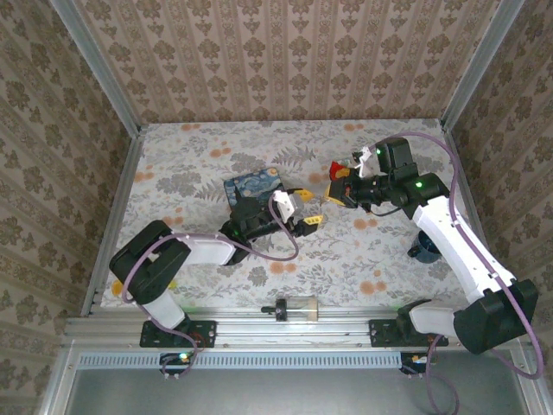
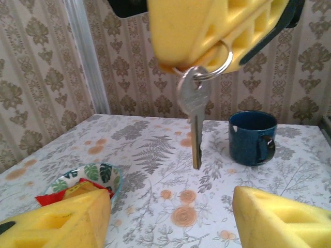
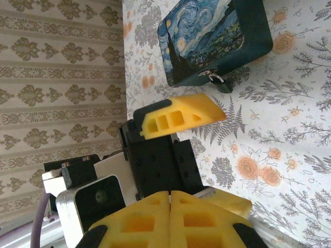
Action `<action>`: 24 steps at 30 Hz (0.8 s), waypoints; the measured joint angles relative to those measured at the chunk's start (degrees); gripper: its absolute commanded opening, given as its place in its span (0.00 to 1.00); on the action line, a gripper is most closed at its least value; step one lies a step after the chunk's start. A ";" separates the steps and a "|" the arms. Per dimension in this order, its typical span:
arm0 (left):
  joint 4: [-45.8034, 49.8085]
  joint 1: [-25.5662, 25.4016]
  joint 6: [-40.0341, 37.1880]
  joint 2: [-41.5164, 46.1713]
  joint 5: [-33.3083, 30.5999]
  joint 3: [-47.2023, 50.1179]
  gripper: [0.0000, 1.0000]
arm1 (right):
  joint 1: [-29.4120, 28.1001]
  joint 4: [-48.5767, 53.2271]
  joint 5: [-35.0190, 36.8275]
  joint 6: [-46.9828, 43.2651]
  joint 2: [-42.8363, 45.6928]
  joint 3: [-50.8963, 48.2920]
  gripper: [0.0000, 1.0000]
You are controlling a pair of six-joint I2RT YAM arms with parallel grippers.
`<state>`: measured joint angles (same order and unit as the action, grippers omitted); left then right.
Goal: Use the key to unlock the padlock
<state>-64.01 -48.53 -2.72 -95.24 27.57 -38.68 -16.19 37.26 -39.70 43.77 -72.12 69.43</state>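
From above, the left claw point(image 1: 304, 212) sat at the middle of the floral surface point(image 1: 217, 276), just right of the blue painted box point(image 1: 253, 188), its yellow fingers apart. The right claw point(image 1: 337, 188) faced it from the right, close by. A dark blue mug point(image 1: 422, 248) stood right of centre, partly behind the right arm.

In the left wrist view, the right claw filled the top of the frame, clamped on the ring of the key point(image 2: 195, 121). The key hung straight down at centre, clear of the surface. The left claw's own two fingers lay in the bottom corners, well apart. A leaf-patterned bowl point(image 2: 106, 174) sat at lower left.

In the right wrist view, the right claw's fingers at the bottom edge were pressed together. The padlock point(image 3: 220, 81) hung at the box's lower edge, upper centre.
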 measured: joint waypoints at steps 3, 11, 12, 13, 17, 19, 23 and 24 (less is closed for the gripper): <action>-1.18 -0.44 1.31 -1.51 0.68 -1.31 0.52 | -0.26 -0.55 -0.02 0.00 0.00 0.00 0.00; -3.78 -0.57 4.61 -3.41 2.03 -2.54 0.36 | -0.63 -1.14 -0.17 0.00 -0.37 0.00 0.00; -3.85 -0.57 4.68 -3.41 2.23 -2.60 0.35 | -0.63 -1.14 -0.17 0.00 -0.42 0.00 0.00; -3.93 -0.57 4.76 -3.41 2.29 -2.67 0.34 | -0.66 -1.14 -0.17 0.00 -0.48 0.00 0.00; -4.37 -0.57 4.96 -3.41 2.51 -2.67 0.31 | -0.85 -1.14 -0.17 0.00 -0.92 0.00 0.00; -4.63 -0.57 5.16 -3.41 2.64 -2.67 0.27 | -0.96 -1.14 -0.17 0.00 -1.07 0.00 0.00; -4.85 -0.57 5.49 -3.41 2.67 -2.67 0.21 | -0.96 -1.18 -0.17 -0.02 -1.11 0.00 0.00; -4.90 -0.57 5.55 -3.41 2.67 -2.67 0.19 | -0.96 -1.18 -0.17 -0.02 -1.11 0.00 0.00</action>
<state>-68.90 -49.10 2.83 -98.65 30.24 -41.34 -17.15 36.07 -39.88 43.75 -73.23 69.43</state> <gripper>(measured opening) 0.223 0.063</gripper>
